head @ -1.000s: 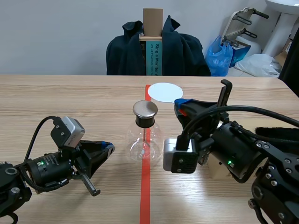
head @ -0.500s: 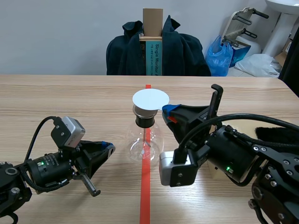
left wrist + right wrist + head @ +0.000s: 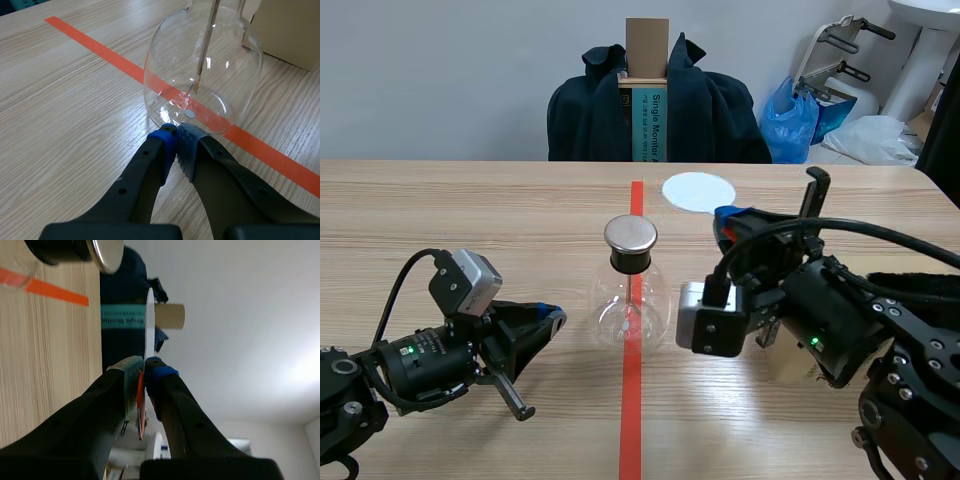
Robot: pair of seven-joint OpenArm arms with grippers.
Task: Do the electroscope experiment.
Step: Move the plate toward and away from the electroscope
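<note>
Teal box [image 3: 655, 125] behind flask [image 3: 631, 300] is showing "Single Monitor" | clear round steel-capped flask is sitting on counter [image 3: 470, 210] | your right end effector [image 3: 730, 222] is clamping white disc [image 3: 698, 191] beyond flask | left end effector [image 3: 175, 140] is resting closed, empty, beside flask

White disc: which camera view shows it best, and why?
The scene view: the white disc shows its whole round face. The right wrist view shows only its thin edge; the left wrist view misses it.

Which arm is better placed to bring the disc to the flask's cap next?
Right. The right end effector grips the disc, raised beyond the cap; the left end effector is shut, low beside the flask.
</note>
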